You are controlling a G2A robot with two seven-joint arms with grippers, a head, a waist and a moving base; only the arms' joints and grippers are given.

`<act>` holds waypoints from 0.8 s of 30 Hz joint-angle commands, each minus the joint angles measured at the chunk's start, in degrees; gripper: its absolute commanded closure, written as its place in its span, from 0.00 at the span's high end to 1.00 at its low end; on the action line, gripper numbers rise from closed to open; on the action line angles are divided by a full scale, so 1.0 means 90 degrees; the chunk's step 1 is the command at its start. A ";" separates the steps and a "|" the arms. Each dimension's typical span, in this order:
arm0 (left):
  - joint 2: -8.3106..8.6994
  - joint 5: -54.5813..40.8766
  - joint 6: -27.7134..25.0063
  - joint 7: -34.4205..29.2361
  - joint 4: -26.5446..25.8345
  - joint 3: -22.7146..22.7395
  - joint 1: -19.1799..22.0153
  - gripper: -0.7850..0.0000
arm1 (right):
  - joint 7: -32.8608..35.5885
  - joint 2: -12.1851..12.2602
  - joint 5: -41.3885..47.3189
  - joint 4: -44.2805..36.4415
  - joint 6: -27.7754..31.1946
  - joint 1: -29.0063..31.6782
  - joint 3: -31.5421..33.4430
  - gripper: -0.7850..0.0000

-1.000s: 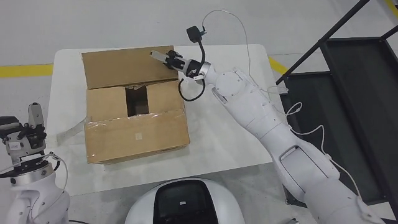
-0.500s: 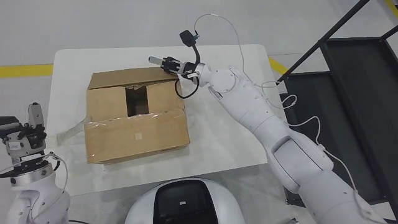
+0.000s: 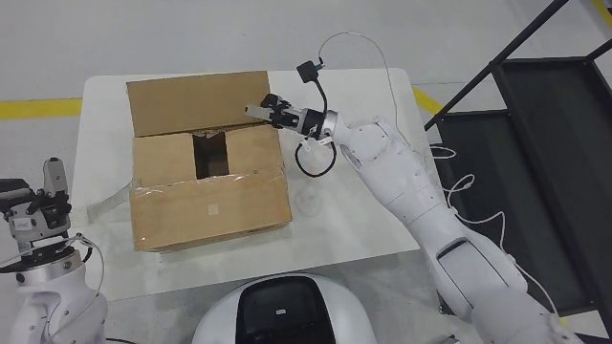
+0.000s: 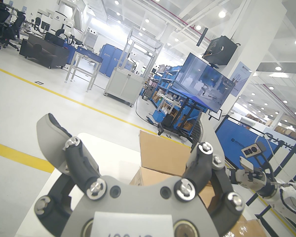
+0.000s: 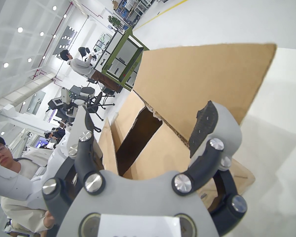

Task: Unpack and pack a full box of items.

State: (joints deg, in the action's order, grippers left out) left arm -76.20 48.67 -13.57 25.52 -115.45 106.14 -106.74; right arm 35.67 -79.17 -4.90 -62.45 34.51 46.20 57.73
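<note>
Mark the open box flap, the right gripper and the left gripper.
box flap [image 3: 199,102], top view, middle of its flat face.
right gripper [image 3: 254,111], top view, midway between its fingertips.
left gripper [image 4: 124,124], left wrist view, midway between its spread fingertips.

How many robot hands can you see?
2. The right gripper is at the box's open back flap; the left gripper is beside the table's near left corner.

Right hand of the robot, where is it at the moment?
In the top view the right hand hovers over the right end of the opened far flap of the brown cardboard box, toward the far side of the white table.
</note>
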 commanded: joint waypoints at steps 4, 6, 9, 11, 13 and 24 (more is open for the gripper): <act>0.0000 0.0000 0.0000 0.0000 0.0000 0.0000 0.0000 1.00 | 0.0826 0.0255 -0.0195 -0.1162 -0.0897 0.0768 0.0459 0.93; 0.0000 0.0000 0.0000 0.0000 0.0000 0.0000 0.0000 1.00 | 0.1119 0.0346 -0.0313 -0.1590 -0.1121 0.1051 0.0622 0.93; 0.0000 0.0000 0.0000 0.0000 0.0000 0.0000 0.0000 1.00 | 0.1435 0.0460 -0.0441 -0.2113 -0.1381 0.1402 0.0868 0.94; 0.0000 0.0000 0.0000 0.0000 0.0000 0.0000 0.0000 1.00 | 0.1564 0.0523 -0.0573 -0.2420 -0.1519 0.1589 0.1007 0.93; 0.0000 0.0000 0.0000 0.0000 0.0000 0.0000 0.0000 1.00 | 0.1646 0.0570 -0.0559 -0.2725 -0.1559 0.1784 0.1112 0.90; 0.0000 0.0000 0.0000 0.0000 0.0000 0.0000 0.0000 1.00 | 0.2036 0.0717 -0.0693 -0.3888 -0.1529 0.2417 0.1083 0.83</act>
State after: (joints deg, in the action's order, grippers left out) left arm -76.20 48.67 -13.57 25.52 -115.45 106.14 -106.74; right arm 53.84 -72.76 -10.91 -97.18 21.00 67.80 67.67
